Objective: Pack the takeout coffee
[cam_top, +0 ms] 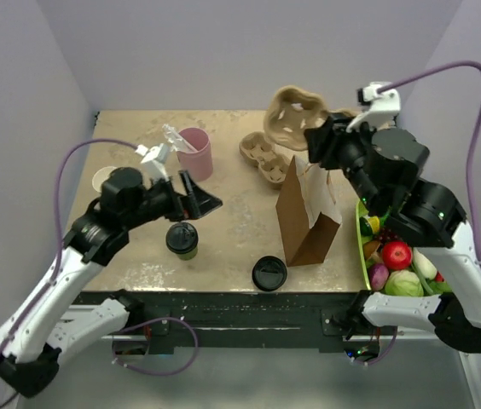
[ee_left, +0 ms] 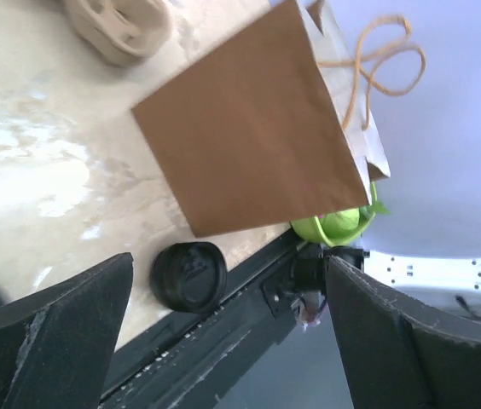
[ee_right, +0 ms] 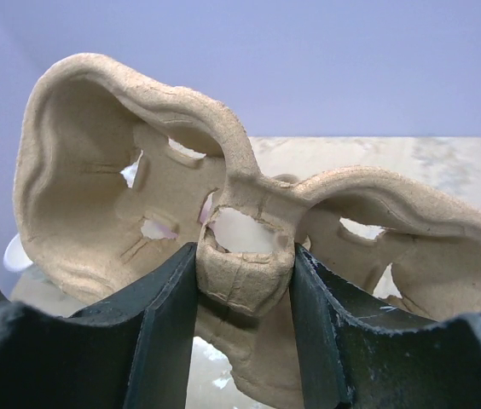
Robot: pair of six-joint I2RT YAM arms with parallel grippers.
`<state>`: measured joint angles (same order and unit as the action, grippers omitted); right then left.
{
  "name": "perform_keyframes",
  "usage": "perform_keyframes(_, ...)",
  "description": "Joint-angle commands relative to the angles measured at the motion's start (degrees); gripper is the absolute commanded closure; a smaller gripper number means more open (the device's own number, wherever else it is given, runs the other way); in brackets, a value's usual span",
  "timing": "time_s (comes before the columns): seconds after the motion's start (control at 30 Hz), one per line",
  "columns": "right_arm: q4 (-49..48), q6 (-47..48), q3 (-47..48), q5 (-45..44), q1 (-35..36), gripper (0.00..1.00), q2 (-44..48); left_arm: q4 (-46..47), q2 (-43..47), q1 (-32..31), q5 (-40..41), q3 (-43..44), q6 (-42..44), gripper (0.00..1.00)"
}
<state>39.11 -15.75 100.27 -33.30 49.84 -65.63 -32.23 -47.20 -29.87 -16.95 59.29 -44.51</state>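
The takeout coffee (cam_top: pixel 182 239), a small olive-green cup with a black lid, stands upright on the table at the front left. My left gripper (cam_top: pixel 199 198) is open and empty, hovering just behind and to the right of it. In the left wrist view the open gripper (ee_left: pixel 230 266) faces a brown paper bag (ee_left: pixel 257 128). That bag (cam_top: pixel 307 213) stands open right of centre. My right gripper (cam_top: pixel 317 141) is shut on a pulp cup carrier (cam_top: pixel 294 115), held in the air behind the bag. In the right wrist view the gripper (ee_right: pixel 245 273) clamps the carrier's centre tab (ee_right: pixel 242 277).
A loose black lid disc (cam_top: pixel 269 273) lies near the front edge, also in the left wrist view (ee_left: pixel 189 275). A pink tumbler (cam_top: pixel 195 153) stands behind the left gripper. A second pulp carrier (cam_top: pixel 266 155) lies at the back centre. A green tray (cam_top: pixel 364 251) of vegetables sits at the right.
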Motion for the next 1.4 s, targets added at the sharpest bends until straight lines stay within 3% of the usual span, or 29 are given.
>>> perform_keyframes(0.0,5.70,-7.10,1.16,-14.76,-0.10,0.55,1.73,10.53,-12.10,-16.14,12.83,10.38,1.77,0.03)
perform_keyframes(0.03,6.32,-8.50,1.42,-17.39,-0.10,0.54,2.08,8.95,-15.08,-24.54,17.52,16.85,3.01,0.03)
perform_keyframes(0.1,7.03,-9.03,1.68,-18.64,-0.10,0.54,3.04,3.77,-24.05,-31.44,28.49,23.47,5.39,0.04)
perform_keyframes(0.17,6.51,-9.65,0.37,-19.26,-0.10,0.54,4.88,2.52,-30.63,-32.53,30.83,29.54,5.05,0.04)
perform_keyframes(0.4,0.62,-10.80,-6.13,-15.22,-0.10,0.54,10.86,2.34,-40.68,-33.59,38.82,35.28,3.64,0.09)
perform_keyframes(0.63,-1.67,-9.92,-7.19,-9.34,-0.10,0.53,13.24,2.17,-47.19,-33.59,38.74,38.88,4.26,0.16)
perform_keyframes(0.83,-5.09,-8.16,-9.56,2.26,-0.10,0.53,15.87,-1.87,-52.29,-33.50,43.93,41.43,3.38,0.36)
perform_keyframes(1.03,-6.50,-9.13,-12.73,11.13,-0.10,0.53,16.14,-2.41,-51.25,-30.87,44.55,39.60,4.08,0.74)
perform_keyframes(1.23,-11.68,-8.25,-16.24,17.03,-0.10,0.54,16.67,4.00,-45.45,-27.61,41.74,34.85,12.93,1.00)
perform_keyframes(1.37,-14.06,-7.81,-17.12,21.24,-0.10,0.54,16.49,6.39,-42.10,-27.61,42.26,34.41,20.50,1.00)
